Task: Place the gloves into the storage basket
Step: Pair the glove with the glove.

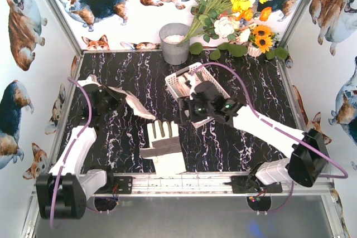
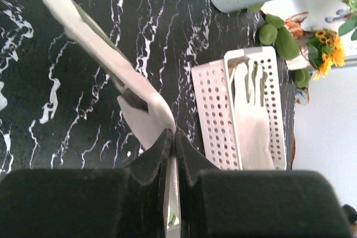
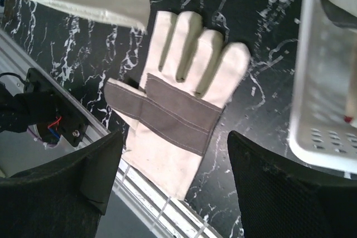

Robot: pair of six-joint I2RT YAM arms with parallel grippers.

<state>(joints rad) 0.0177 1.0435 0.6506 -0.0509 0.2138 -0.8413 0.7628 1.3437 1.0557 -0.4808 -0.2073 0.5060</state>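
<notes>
The first glove (image 2: 100, 54) hangs from my left pincer (image 2: 174, 137), whose jaws are pressed together on one end of it. The rest of it stretches out in the air over the left part of the bench (image 1: 251, 71).

The second glove (image 1: 164, 149) lies flat near the front edge of the bench, about in the middle, grey palm patch up and fingers pointing away from me.

The third glove (image 2: 251, 115) lies inside the storage basket (image 2: 215, 110), which sits further back, right of centre.

My right pincer (image 3: 173, 154) hovers above the second glove, just beside the basket, jaws wide apart and holding nothing.

A grey bucket (image 1: 175, 43) stands by the back wall behind the basket, with flowers (image 1: 234, 4) to its right.
</notes>
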